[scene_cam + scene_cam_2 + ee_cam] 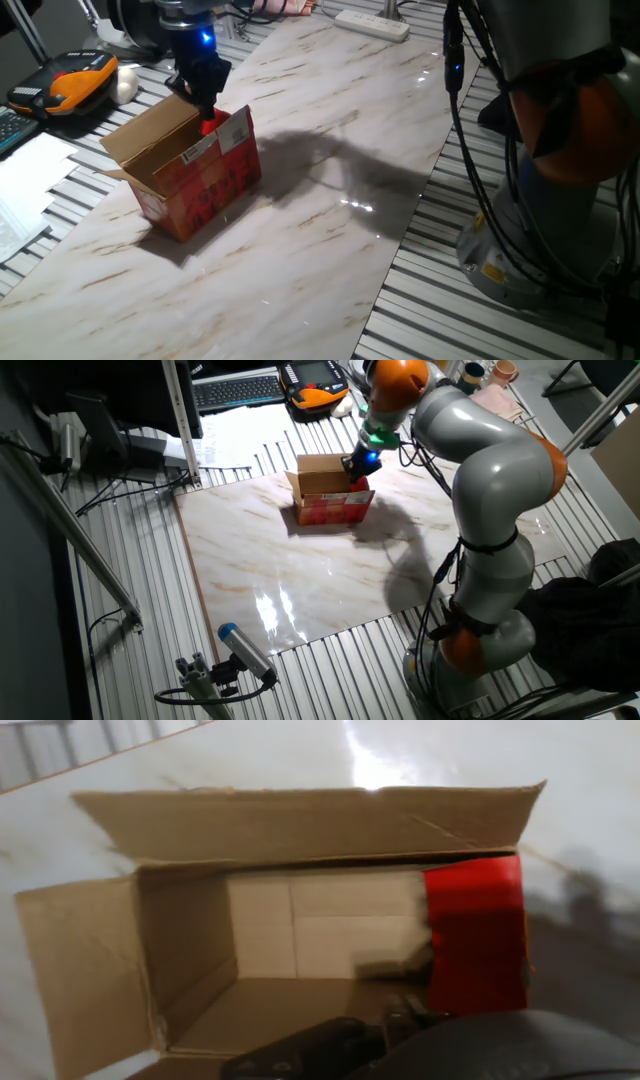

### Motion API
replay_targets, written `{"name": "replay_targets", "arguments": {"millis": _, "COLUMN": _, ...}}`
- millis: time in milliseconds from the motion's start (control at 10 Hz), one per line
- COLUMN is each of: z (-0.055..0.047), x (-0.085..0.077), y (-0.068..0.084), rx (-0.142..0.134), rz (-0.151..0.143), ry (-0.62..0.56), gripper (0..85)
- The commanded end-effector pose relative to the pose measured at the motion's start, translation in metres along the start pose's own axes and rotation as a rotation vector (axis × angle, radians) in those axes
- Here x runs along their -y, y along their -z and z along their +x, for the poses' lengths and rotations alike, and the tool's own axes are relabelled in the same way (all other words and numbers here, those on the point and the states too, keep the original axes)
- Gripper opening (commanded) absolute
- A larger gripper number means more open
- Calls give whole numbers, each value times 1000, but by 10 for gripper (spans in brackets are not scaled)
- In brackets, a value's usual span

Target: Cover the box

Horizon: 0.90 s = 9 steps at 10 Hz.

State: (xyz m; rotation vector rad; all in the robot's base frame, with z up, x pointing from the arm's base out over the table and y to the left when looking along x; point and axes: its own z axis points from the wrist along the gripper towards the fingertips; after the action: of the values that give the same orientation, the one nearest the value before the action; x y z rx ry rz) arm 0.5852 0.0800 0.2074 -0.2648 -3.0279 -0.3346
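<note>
The box (pixel 195 175) stands at the left of the marble board, red outside, brown inside, top open. One brown flap stands up at the back left, and a flap with a white label (pixel 200 150) leans out at the front. My gripper (pixel 207 108) hangs over the box's far right corner, fingers together, at a red end flap (pixel 475 935) that is folded inward over the opening. In the hand view the box's inside (pixel 300 940) is empty and my dark fingers (pixel 400 1018) show at the bottom edge. In the other fixed view the gripper (pixel 360 466) is above the box (pixel 330 500).
A white power strip (pixel 372 24) lies at the board's far edge. An orange and black pendant (pixel 75 82) and papers (pixel 30 170) lie left of the board. The arm's base (pixel 540 200) stands to the right. A keyboard (pixel 235 390) lies beyond the box.
</note>
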Motion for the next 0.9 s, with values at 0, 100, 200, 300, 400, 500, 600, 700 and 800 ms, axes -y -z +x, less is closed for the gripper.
{"name": "replay_targets", "arguments": {"millis": 0, "z": 0, "x": 0, "y": 0, "rx": 25, "rz": 17, "ry": 22, "gripper": 0}}
{"name": "replay_targets", "arguments": {"millis": 100, "z": 0, "x": 0, "y": 0, "rx": 58, "rz": 46, "ry": 30, "gripper": 0}}
{"name": "replay_targets", "arguments": {"millis": 200, "z": 0, "x": 0, "y": 0, "rx": 53, "rz": 21, "ry": 30, "gripper": 0}}
{"name": "replay_targets", "arguments": {"millis": 300, "z": 0, "x": 0, "y": 0, "rx": 41, "rz": 5, "ry": 3, "gripper": 0}}
{"name": "replay_targets", "arguments": {"millis": 400, "z": 0, "x": 0, "y": 0, "rx": 28, "rz": -4, "ry": -30, "gripper": 0}}
{"name": "replay_targets", "arguments": {"millis": 500, "z": 0, "x": 0, "y": 0, "rx": 28, "rz": -2, "ry": -60, "gripper": 0}}
{"name": "replay_targets", "arguments": {"millis": 600, "z": -1, "x": -15, "y": 5, "rx": 26, "rz": -3, "ry": -83, "gripper": 0}}
{"name": "replay_targets", "arguments": {"millis": 700, "z": 0, "x": -37, "y": 12, "rx": 21, "rz": -4, "ry": -105, "gripper": 0}}
{"name": "replay_targets", "arguments": {"millis": 800, "z": 3, "x": -57, "y": 16, "rx": 14, "rz": -1, "ry": -129, "gripper": 0}}
